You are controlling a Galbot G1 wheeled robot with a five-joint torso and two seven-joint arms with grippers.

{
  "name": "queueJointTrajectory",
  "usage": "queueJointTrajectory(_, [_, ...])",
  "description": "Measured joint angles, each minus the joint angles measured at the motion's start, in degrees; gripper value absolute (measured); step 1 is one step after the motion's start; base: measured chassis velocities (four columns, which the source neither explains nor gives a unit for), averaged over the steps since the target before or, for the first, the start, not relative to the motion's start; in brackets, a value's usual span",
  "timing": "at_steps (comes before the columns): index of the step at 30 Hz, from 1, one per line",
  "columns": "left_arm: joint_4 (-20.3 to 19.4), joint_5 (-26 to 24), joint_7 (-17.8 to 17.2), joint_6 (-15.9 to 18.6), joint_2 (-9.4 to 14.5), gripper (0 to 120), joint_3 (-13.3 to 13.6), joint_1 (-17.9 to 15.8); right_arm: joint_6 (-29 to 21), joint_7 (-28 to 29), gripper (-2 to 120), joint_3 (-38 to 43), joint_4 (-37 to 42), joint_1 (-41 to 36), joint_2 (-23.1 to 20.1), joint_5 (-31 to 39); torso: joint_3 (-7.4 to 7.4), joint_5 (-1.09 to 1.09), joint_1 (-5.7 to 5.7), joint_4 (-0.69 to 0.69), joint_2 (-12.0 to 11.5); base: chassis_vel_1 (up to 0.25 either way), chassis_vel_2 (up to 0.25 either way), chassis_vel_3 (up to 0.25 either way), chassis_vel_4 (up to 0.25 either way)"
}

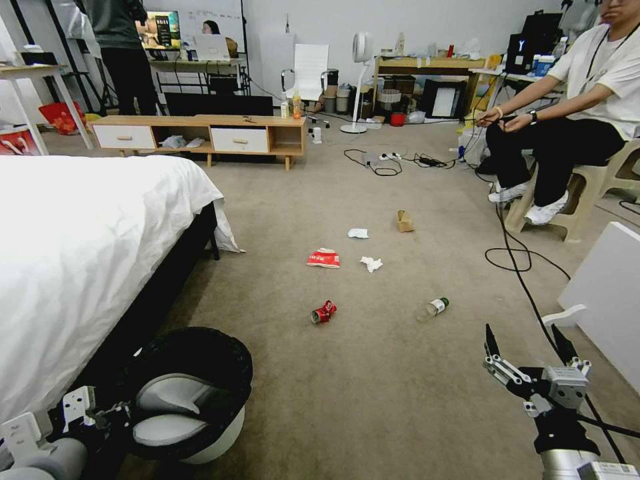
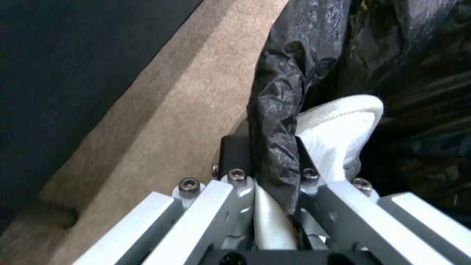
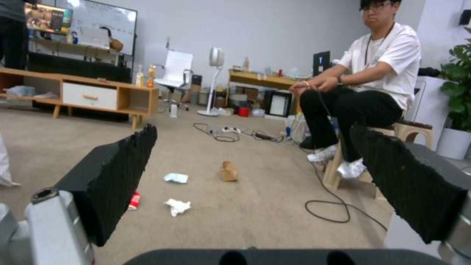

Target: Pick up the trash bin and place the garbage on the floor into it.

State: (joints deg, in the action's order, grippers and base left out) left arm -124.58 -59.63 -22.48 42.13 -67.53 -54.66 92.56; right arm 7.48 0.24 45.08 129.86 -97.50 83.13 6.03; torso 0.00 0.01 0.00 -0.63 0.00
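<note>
The trash bin [image 1: 190, 393], tipped beside the bed [image 1: 80, 253], hangs from the left pincer [image 2: 267, 173].
Left pincer is clamped on its bag-lined rim; right pincer [image 1: 530, 350] gapes wide, empty, beyond the bin; garbage [image 1: 323, 311] litters the floor [image 1: 373, 400].

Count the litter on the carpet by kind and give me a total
Cans: 1, crushed red
Bottles: 1, clear with green cap
Cartons: 1, flattened red-white
Tissues: 1, crumpled white
Wrappers: 1, flat pale-blue
Boxes: 1, brown paper
Total: 6
</note>
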Motion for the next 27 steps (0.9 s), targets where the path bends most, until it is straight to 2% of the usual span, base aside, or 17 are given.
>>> queueJointTrajectory(12, [-0.3, 0.4, 0.0, 0.0, -0.5, 3, 0.4, 0.0, 0.4, 0.4, 100, -0.2, -0.1, 0.1, -0.4, 0.5, 0.02, -0.01, 0.01, -0.01, 0.0, -0.173, 0.187, 0.17, -0.173])
queueJointTrajectory(27, [0.2, 0.5, 0.2, 0.0, 0.0, 3, 0.7, -0.5, 1.2, 0.2, 100, -0.3, -0.2, 0.0, -0.1, 0.7, 0.0, -0.01, 0.0, 0.0, 0.0, -0.009, 0.01, 0.01, -0.01])
